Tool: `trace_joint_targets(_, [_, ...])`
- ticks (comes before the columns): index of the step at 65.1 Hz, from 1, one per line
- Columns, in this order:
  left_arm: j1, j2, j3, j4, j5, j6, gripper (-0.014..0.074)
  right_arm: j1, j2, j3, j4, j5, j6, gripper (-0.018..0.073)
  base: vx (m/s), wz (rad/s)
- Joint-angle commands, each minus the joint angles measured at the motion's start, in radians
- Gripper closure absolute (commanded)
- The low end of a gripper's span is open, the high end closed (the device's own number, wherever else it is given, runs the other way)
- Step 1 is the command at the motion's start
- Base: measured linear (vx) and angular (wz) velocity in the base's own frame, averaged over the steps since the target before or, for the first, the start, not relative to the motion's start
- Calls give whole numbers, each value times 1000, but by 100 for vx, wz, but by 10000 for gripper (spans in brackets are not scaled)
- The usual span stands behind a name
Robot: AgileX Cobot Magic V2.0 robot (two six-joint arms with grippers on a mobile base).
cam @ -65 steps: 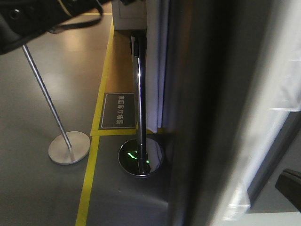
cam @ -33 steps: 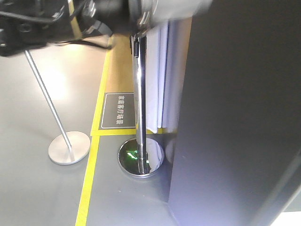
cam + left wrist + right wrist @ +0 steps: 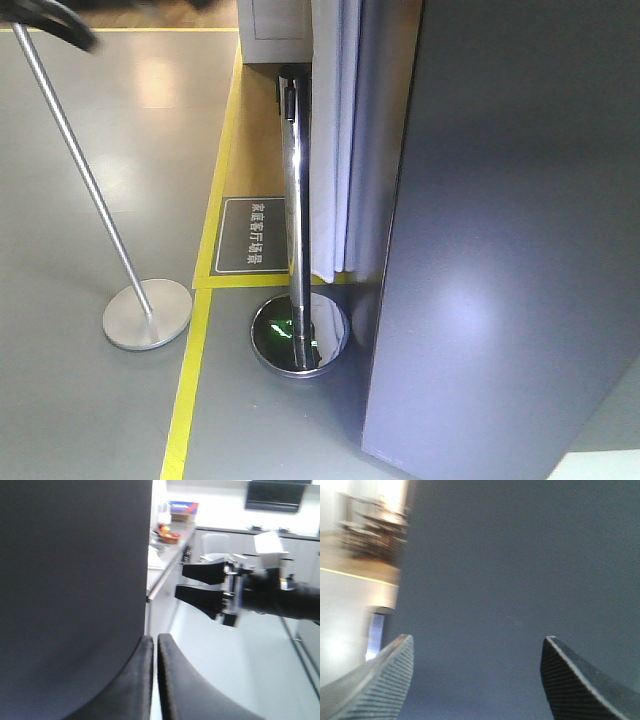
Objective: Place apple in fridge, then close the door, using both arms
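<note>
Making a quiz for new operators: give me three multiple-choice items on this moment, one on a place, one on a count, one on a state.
1. The chrome post's base sits:
A) left of the door
B) right of the door
C) touching the other base

2. Round post bases in the front view:
A) one
B) two
C) three

3. The right gripper is:
A) shut
B) open, empty
C) open around the post

Answers:
1 A, it lies on the floor just left of the grey door.
2 B, there is the chrome post's base and the matte base.
3 B, its wrist view shows the fingers wide apart with only a grey surface beyond them.
</note>
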Motion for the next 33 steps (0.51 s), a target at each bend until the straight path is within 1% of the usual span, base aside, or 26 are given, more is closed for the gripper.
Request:
trace_joint_targets(1, [37, -42, -26, 21, 54, -18, 605, -72, 98, -88, 16, -81, 29, 27, 0, 0])
trace_joint_targets(6, [64, -41, -25, 21, 56, -42, 605, -103, 175, -135, 20, -76, 42, 27, 0, 0])
trace_joint_targets(14, [100, -37, -25, 21, 60, -54, 605, -104, 277, -192, 20, -76, 47, 27, 0, 0])
trace_joint_targets(25, [123, -37, -25, 21, 67, -54, 605, -104, 404, -271, 22, -89, 48, 27, 0, 0])
trace_joint_targets(33, [124, -37, -25, 21, 70, -54, 603, -104, 495, -342, 30, -96, 48, 28, 0, 0])
